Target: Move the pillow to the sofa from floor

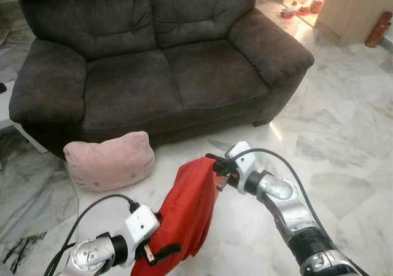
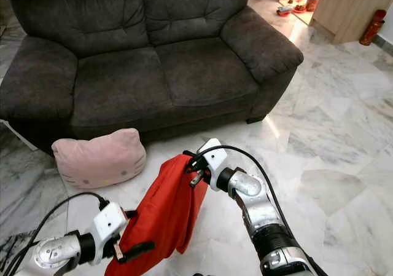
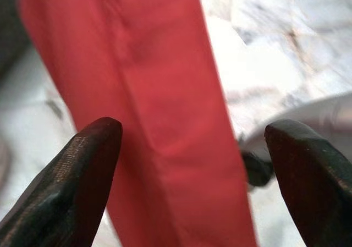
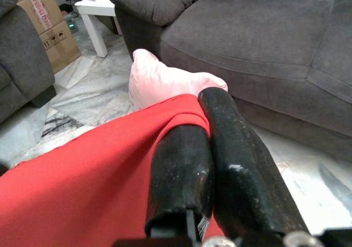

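- The floor point(image 1: 344, 122) is polished marble in pale grey and white, veined and glossy, with warm light spilling in from a doorway at the far right.
- A dark grey two-seat sofa point(image 1: 153, 61) stands against the back — plush, suede-like fabric, fat rolled arms and puffy, creased back cushions.
- A pink pillow point(image 1: 109, 161) lies on the floor just in front of the sofa's left end, close beside its base; it is soft and rounded, with two ear-like bumps on top and a faint cat face stitched on.
- A red cloth point(image 1: 187, 211) hangs between the two arms, off the floor and short of the sofa — smooth red cloth, limp and folded into a long, slanted shape.
- The right gripper point(image 1: 216, 165) pinches the upper corner of the red cloth; in the right wrist view its two black fingers point(image 4: 231, 148) are pressed together over the cloth's edge.
- The left gripper point(image 1: 161, 253) sits at the lower end of the red cloth; in the left wrist view its fingers point(image 3: 82, 175) are spread wide, with the red cloth lying between them.
- A white side table point(image 4: 102, 16) and a cardboard box point(image 4: 44, 24) stand past the sofa's left arm.
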`<state>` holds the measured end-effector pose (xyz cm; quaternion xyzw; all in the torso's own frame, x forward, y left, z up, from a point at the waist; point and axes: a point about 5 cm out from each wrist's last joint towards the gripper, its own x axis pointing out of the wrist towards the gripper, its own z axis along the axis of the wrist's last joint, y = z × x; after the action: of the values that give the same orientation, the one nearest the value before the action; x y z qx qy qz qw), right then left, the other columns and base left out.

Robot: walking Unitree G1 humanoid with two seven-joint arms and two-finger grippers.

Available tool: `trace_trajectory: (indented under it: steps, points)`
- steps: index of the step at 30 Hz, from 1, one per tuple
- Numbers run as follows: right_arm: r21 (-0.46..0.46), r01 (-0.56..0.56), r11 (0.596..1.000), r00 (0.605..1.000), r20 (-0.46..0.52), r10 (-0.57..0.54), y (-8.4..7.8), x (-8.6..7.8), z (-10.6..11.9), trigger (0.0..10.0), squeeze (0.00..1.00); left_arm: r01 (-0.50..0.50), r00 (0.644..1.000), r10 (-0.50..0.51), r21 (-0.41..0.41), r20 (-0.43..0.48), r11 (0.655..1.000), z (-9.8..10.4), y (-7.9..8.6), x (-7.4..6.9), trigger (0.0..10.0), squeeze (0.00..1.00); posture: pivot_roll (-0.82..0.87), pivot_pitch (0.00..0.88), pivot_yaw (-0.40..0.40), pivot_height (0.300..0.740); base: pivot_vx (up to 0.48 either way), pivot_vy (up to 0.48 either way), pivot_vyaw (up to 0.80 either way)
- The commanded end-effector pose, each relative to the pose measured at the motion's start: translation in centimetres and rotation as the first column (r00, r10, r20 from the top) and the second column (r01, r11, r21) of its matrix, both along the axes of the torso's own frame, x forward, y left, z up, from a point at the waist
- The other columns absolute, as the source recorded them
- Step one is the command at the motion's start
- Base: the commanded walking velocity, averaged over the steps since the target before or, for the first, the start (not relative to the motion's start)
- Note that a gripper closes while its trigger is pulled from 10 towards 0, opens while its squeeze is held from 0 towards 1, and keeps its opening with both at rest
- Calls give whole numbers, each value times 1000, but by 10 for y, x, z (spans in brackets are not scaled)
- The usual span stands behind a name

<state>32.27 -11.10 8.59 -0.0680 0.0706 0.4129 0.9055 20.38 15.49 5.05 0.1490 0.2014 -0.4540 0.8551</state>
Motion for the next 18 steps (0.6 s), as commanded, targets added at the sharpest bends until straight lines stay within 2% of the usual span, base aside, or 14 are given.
trace_trajectory:
  steps: [1, 3, 7, 16, 18]
  points:
    - [54, 0, 999, 995, 98, -6, 4, 11, 26, 10000, 0, 13, 997, -9, 58, -77, 998, -17, 5, -10, 10000, 0, 11, 105, -17, 740, 0, 0, 0]
    - [57, 0, 998, 995, 102, -6, 4, 12, 28, 10000, 0, -8, 995, 19, 110, -95, 994, -28, 13, -13, 10000, 0, 12, 104, -17, 740, 0, 0, 0]
    - [63, -2, 998, 994, 112, -5, 4, 13, 31, 10000, 0, -71, 991, 87, 151, -101, 986, -41, 21, -14, 10000, 0, 10, 107, -18, 740, 0, 0, 0]
    - [77, -7, 997, 991, 134, -3, 4, 16, 41, 10000, 0, -148, 980, 168, 168, -111, 975, -63, 24, -13, 10000, 0, -2, 109, -20, 740, 0, 0, 0]
    - [77, -5, 997, 990, 139, -5, 4, 17, 42, 10000, 0, -162, 979, 176, 136, -101, 977, -64, 22, -10, 10000, 0, 1, 105, -8, 740, 0, 0, 0]
